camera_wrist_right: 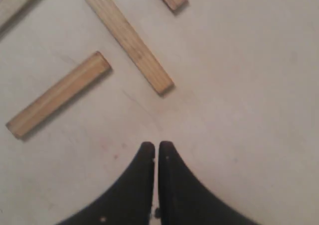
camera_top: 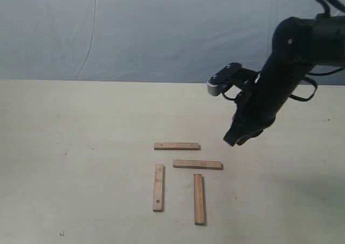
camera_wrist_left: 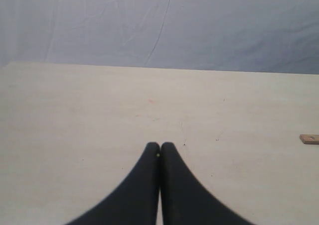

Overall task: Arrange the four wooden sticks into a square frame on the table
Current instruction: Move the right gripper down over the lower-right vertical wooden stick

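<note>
Four wooden sticks lie apart on the table [camera_top: 81, 147] in a loose group, with no closed square frame among them. Two lie crosswise: the far stick [camera_top: 177, 146] and a second stick [camera_top: 197, 164] just in front of it. Two point front to back: the left stick [camera_top: 158, 187] and the right stick [camera_top: 199, 198]. My right gripper [camera_top: 233, 139] hangs shut and empty to the right of the far stick. In the right wrist view its tips [camera_wrist_right: 156, 146] hover over bare table near two sticks [camera_wrist_right: 127, 38] [camera_wrist_right: 59, 95]. My left gripper [camera_wrist_left: 160, 145] is shut and empty.
A wrinkled blue-grey backdrop [camera_top: 135, 28] closes off the table's far edge. The right arm's black body [camera_top: 302, 49] reaches in from the upper right. One stick end [camera_wrist_left: 309, 139] shows at the edge of the left wrist view.
</note>
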Available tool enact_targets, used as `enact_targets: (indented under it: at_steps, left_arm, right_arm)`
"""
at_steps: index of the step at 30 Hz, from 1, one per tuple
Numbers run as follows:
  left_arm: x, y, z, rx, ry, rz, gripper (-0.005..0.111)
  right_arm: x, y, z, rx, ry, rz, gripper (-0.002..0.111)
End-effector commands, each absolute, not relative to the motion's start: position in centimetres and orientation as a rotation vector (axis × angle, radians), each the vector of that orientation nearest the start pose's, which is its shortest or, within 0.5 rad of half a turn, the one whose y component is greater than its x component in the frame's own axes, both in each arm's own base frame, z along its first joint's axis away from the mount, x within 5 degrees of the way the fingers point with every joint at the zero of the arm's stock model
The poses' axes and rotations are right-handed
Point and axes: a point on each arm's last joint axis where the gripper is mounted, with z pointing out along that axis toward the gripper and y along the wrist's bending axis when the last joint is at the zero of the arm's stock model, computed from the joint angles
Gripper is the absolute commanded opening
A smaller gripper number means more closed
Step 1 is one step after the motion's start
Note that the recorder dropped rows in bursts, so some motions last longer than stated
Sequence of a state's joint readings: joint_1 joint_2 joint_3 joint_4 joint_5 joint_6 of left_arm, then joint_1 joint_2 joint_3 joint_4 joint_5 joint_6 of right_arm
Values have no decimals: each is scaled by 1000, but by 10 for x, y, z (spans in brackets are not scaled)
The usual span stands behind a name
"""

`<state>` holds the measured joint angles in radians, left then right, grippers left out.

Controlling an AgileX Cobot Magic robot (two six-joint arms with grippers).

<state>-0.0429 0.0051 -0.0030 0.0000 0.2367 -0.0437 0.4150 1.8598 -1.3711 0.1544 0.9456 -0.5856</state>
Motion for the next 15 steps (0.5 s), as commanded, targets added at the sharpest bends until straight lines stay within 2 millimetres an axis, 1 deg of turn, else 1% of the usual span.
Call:
enact_targets:
  at_steps: [1, 2, 4, 5, 11, 12, 15]
  left_arm:
    - [55, -2, 191, 3, 1723, -56, 0]
    - [55, -2, 191, 3, 1723, -56, 0]
    - [55, -2, 191, 3, 1723, -56, 0]
    - [55, -2, 191, 3, 1723, -56, 0]
    - [55, -2, 191, 3, 1723, -56, 0]
    - [55, -2, 191, 3, 1723, -56, 0]
    - [55, -2, 191, 3, 1723, -56, 0]
  right_arm:
    - [335, 195, 203, -1449, 2514, 138, 23]
    - [333, 200, 199, -1493, 2492, 120, 30]
    - [333, 208, 192, -1529, 2478, 105, 41]
    - [333, 212, 188, -1537, 2484, 115, 44]
    - [350, 228, 175, -1539, 2549, 191, 45]
    - [352, 232, 172, -1515, 2596, 238, 45]
    - [357, 238, 164, -1374, 2748, 284, 45]
